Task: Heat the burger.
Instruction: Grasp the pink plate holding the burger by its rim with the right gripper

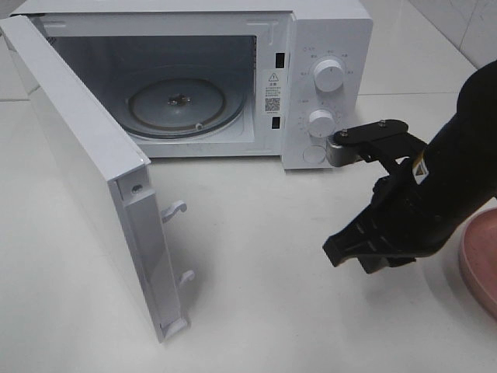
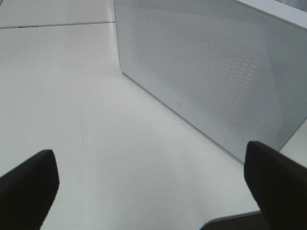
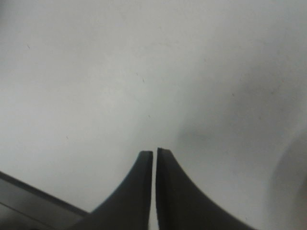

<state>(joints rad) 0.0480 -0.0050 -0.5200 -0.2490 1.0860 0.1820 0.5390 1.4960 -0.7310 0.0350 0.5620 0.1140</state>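
My right pincer (image 1: 335, 253) hangs over the white surface (image 1: 256, 303) towards its right edge, in front of the microwave's control panel. Its black fingers are pressed together with only a hairline between them, holding nothing. My left pincer (image 2: 151, 165) has its fingers spread wide apart, empty, facing the dotted outer face of the open door (image 1: 78, 155). The white microwave (image 1: 342, 39) stands at the far edge of the surface, its glass turntable (image 1: 177, 105) bare. A pink plate (image 1: 480, 260) is cut off at the right edge. The burger shows in none of my views, so I cannot tell where it is or how it looks.
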